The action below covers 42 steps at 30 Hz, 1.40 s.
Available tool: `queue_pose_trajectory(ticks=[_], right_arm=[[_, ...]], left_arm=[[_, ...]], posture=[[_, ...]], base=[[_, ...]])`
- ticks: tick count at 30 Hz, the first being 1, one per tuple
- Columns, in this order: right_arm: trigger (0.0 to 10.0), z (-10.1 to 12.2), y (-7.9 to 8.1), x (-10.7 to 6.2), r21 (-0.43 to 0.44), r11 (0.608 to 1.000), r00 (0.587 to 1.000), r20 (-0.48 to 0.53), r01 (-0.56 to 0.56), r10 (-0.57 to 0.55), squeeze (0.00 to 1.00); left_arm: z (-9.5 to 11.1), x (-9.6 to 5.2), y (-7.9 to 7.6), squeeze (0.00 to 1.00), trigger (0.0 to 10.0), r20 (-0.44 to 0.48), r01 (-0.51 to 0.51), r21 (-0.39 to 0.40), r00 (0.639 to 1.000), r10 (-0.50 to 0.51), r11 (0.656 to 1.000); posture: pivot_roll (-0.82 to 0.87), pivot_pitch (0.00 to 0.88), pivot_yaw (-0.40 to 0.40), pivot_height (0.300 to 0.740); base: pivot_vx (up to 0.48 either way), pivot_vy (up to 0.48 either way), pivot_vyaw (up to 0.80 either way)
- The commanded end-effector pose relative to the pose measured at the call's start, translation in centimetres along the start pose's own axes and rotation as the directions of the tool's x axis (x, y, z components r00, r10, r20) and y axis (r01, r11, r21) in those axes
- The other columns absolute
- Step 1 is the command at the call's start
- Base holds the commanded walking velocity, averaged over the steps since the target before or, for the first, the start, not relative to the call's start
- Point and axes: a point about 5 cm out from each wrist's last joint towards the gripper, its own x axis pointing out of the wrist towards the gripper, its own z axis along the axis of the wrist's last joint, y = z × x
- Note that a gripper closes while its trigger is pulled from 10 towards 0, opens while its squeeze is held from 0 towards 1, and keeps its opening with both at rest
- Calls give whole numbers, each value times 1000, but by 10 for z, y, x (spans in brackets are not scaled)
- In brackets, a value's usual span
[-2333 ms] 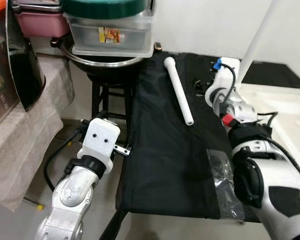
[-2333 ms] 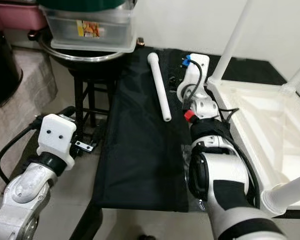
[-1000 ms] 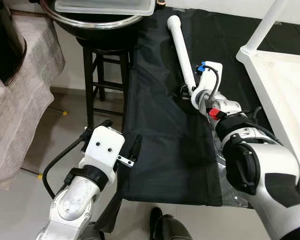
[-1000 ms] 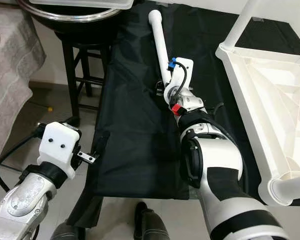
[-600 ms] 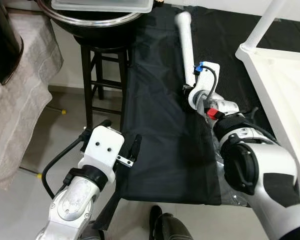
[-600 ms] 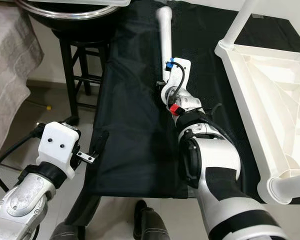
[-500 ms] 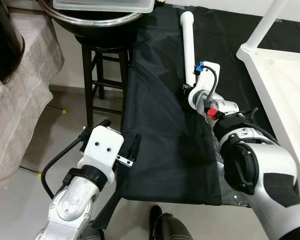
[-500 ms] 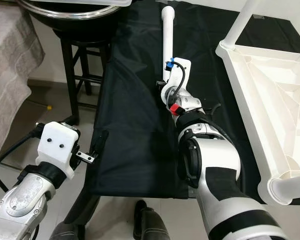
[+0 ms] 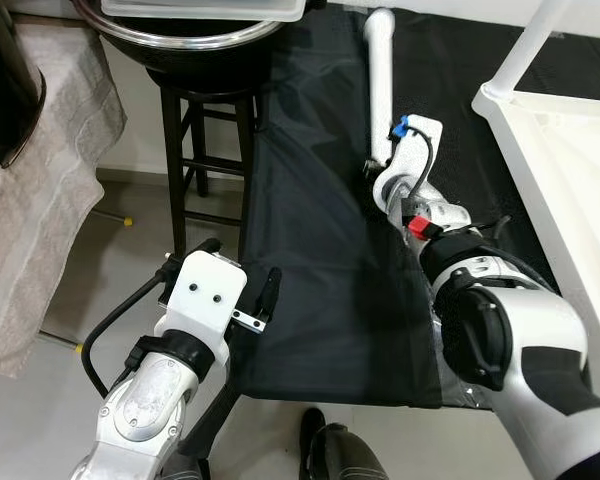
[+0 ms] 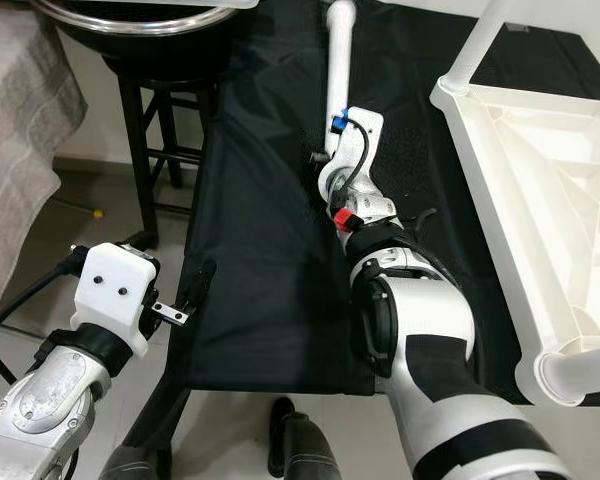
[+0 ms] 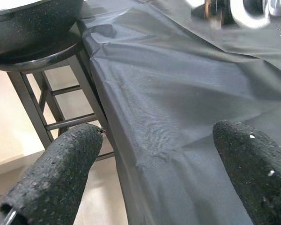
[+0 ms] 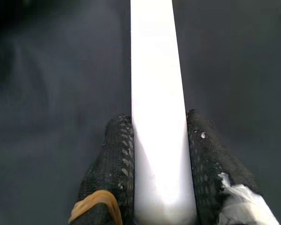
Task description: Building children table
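Black fabric covers the worktop (image 9: 320, 270). Nearest, the left gripper (image 11: 154, 173) hangs at its near left edge, fingers (image 11: 56, 173) spread with nothing between them. Farther on, the right gripper (image 12: 160, 164) clamps the near end of a long white cylindrical table leg (image 9: 381, 80), which points away. A white upturned tabletop (image 10: 540, 200) lies to the right.

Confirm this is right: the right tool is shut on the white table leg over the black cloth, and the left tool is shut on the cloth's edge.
One thing is wrong. The left tool is open, its fingers apart and touching nothing, as the left wrist view shows. The right tool is indeed shut on the white table leg over the black cloth.
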Motion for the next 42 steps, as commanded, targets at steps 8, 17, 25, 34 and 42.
queue_pose_trajectory(ticks=[8, 17, 25, 34, 42], right_arm=[[0, 50, 32, -13, -120, 986, 911, 383, -116, 154, 0], [0, 44, 51, -34, -256, 938, 810, 484, -232, 333, 0], [0, 39, 51, -56, -326, 912, 741, 542, -249, 396, 0], [0, 21, 59, -99, -421, 858, 639, 581, -295, 505, 0], [0, 15, 61, -111, -422, 850, 632, 575, -315, 520, 0]], left_arm=[[-7, 2, -1, 0, 10000, -14, 5, 0, 1000, -5, 1000], [-13, 8, 1, 0, 10000, -22, -3, -19, 1000, 2, 1000], [-14, 18, 5, 0, 10000, -6, -33, -34, 999, 33, 999], [-21, 48, 11, 0, 10000, 18, -85, -137, 996, 88, 987], [-18, 69, 18, 0, 10000, 45, -97, -266, 993, 113, 959]], posture=[[122, 276, -114, 740], [125, 245, -105, 740], [121, 185, -86, 740], [113, 132, -69, 740], [110, 137, -52, 740]], base=[[0, 0, 0], [0, 0, 0], [0, 0, 0], [0, 0, 0], [0, 0, 0]])
